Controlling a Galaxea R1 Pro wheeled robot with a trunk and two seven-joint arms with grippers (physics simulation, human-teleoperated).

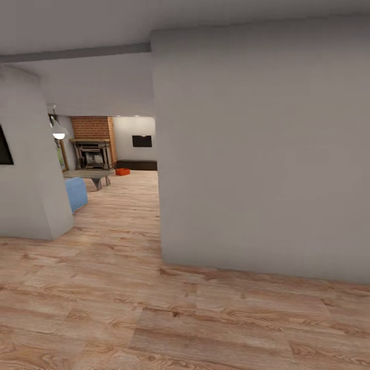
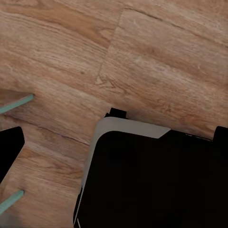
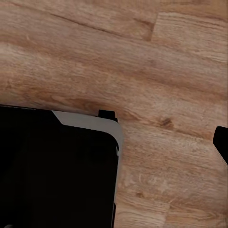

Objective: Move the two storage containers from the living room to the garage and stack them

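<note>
Storage container (image 1: 122, 171): one visible, orange-red, low and rectangular, on the wood plank floor (image 1: 154, 318) at the far end of the living room (image 1: 110, 154), just before the dark low base along the back wall and to the right of the fireplace.

Fireplace (image 1: 92, 149): one, red brick surround with a dark firebox and mantel.

Wall TV (image 1: 142, 141): one, flat black rectangle on the white back wall.

Low table (image 1: 91, 176): one, grey, in front of the fireplace.

Sofa (image 1: 76, 192): one, blue, partly hidden behind the near left wall.

Pendant lamp (image 1: 58, 132): one, white shade, lit.

Partition wall (image 1: 262, 154): one, plain grey-white, smooth.

Floor: light brown planks with visible grain and knots.

No legible writing anywhere.

Left tool (image 2: 9, 152): two pale teal fingertips (image 2: 18, 103) spread apart over the planks, holding nothing, beside the robot's black and grey base (image 2: 152, 175).

Right tool: state cannot be told.
</note>
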